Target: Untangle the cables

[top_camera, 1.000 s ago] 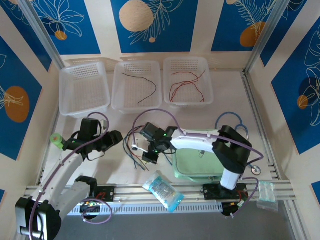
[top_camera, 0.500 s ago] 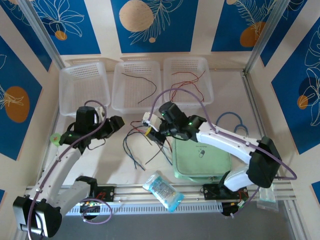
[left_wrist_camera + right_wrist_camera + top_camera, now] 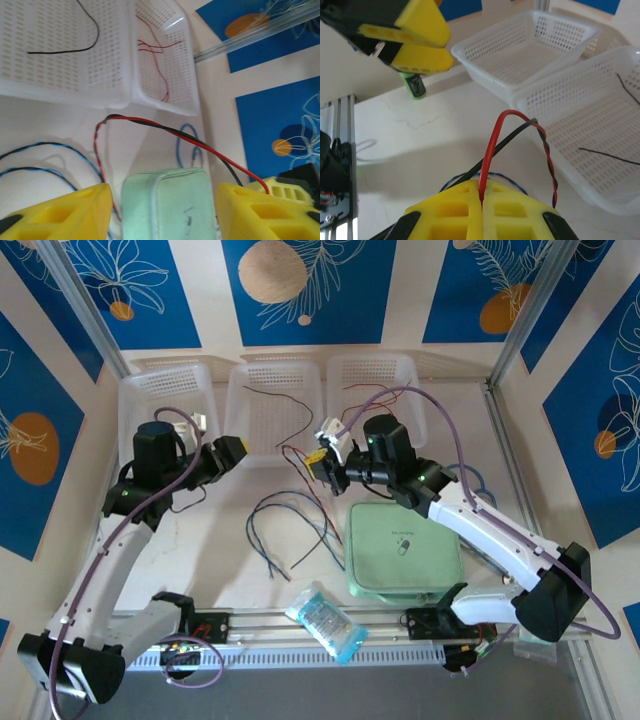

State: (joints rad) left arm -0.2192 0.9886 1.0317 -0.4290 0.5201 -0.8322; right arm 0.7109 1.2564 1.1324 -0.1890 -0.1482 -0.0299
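**Cables** (image 3: 145, 121): thin, light, limp wires. Probably slippery, prone to snagging and curling back into loops. Slow, gentle pulls advised.

**Red-black pair** (image 3: 486, 160): twisted together, pinched in the shut right tool (image 3: 482, 192). Raised at centre of overhead view, trailing down toward the surface (image 3: 200, 540).

**Blue strands** (image 3: 45, 144): loose loops on the surface, lower centre, just left of the pouch.

**Left tool** (image 3: 230, 451): half wide, empty, left of centre, facing the pair.

**Best hold, by judgement:** one strand near the twist, apart from the right tool, for unwinding the turns.

**Nearby:**
- green pouch (image 3: 405, 550), below the pair
- three baskets (image 3: 250, 430) along the top, the middle and right ones holding separate wires
- blue tube (image 3: 178, 142)
- packet (image 3: 325, 620) at the bottom

**Likely obstruction:** pouch edge and blue strands catching the trailing end.
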